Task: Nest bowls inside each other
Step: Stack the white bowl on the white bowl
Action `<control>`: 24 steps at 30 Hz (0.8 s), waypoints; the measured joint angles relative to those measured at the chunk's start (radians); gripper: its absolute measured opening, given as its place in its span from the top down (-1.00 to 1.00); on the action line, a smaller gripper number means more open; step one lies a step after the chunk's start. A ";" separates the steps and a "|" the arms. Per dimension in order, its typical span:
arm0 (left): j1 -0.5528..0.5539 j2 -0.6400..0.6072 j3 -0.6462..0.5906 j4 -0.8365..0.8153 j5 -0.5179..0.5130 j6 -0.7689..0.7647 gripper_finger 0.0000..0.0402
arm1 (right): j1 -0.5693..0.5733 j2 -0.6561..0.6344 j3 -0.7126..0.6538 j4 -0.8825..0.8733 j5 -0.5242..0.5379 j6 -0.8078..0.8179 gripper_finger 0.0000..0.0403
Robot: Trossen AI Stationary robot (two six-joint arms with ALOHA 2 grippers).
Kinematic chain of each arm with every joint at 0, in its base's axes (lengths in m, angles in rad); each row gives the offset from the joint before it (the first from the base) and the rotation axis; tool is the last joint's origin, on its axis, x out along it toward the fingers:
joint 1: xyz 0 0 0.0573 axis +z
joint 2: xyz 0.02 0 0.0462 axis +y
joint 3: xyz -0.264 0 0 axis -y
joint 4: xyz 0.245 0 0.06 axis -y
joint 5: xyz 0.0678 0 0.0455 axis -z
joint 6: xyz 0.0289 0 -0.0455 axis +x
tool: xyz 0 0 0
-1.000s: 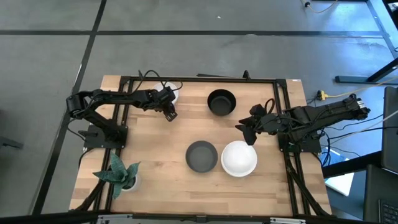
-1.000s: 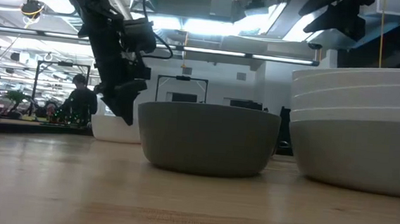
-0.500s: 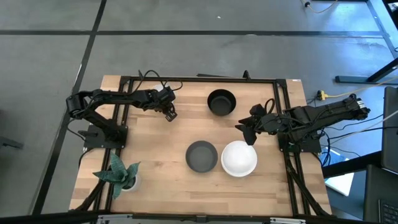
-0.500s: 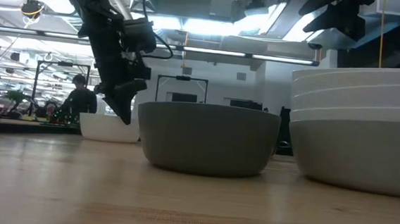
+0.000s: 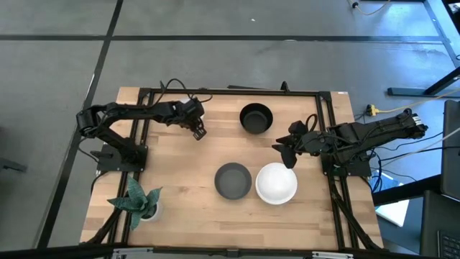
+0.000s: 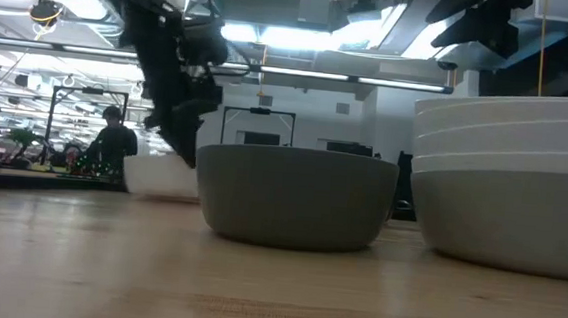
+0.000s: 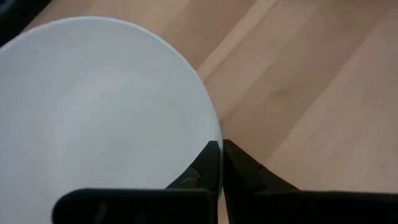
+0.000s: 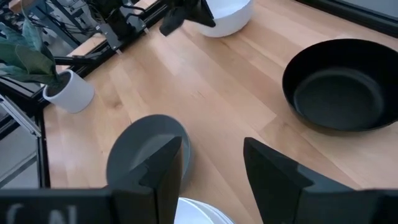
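My left gripper point(image 5: 199, 132) point(image 7: 221, 146) is shut on a white bowl point(image 7: 99, 112) at the far left; the arm hides most of this bowl in the high view. The bowl shows behind the gripper in the low view point(image 6: 159, 175). A glossy black bowl point(image 5: 256, 117) rests on its base at the far middle. A dark grey bowl point(image 5: 233, 180) and a stack of white bowls point(image 5: 277, 184) stand side by side nearer. My right gripper point(image 5: 284, 155) point(image 8: 214, 162) hovers open above the stack's far edge, touching nothing. My left gripper pinches the white bowl's rim point(image 7: 214, 132) on the bowl's near side, one finger point(image 7: 206, 163) inside the bowl and the other point(image 7: 242, 167) outside. The fingers come from above, slanting down. The bowl sits upright; whether its base has left the table, I cannot tell.
A small green plant in a white pot point(image 5: 141, 204) stands at the near left corner. Black frame rails point(image 5: 136, 144) run along the table's left, right and far sides. Bare wood point(image 5: 194, 208) lies between the plant and the dark grey bowl.
My left gripper has shut on the white bowl's rim, staying almost where it was. The bowl has shifted slightly on the table, first toward the left, then back. My right arm has kept still.
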 joint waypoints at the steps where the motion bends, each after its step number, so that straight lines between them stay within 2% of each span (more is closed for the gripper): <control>1: -0.004 0.000 0.018 -0.006 0.009 0.004 0.99 | 0.000 0.000 0.000 -0.007 0.000 -0.001 0.15; 9: -0.062 0.000 0.218 -0.050 0.146 0.045 1.00 | 0.000 0.000 0.000 -0.058 0.007 -0.024 0.15; 13: -0.137 -0.001 0.331 -0.075 0.200 0.057 1.00 | 0.000 0.000 0.000 -0.082 0.061 -0.024 0.15; 18: -0.266 -0.002 0.431 -0.086 0.207 0.076 1.00 | 0.000 -0.001 0.000 -0.122 0.089 -0.025 0.15; 24: -0.400 -0.002 0.471 -0.053 0.204 0.049 1.00 | 0.000 -0.016 0.000 -0.204 0.094 -0.026 0.15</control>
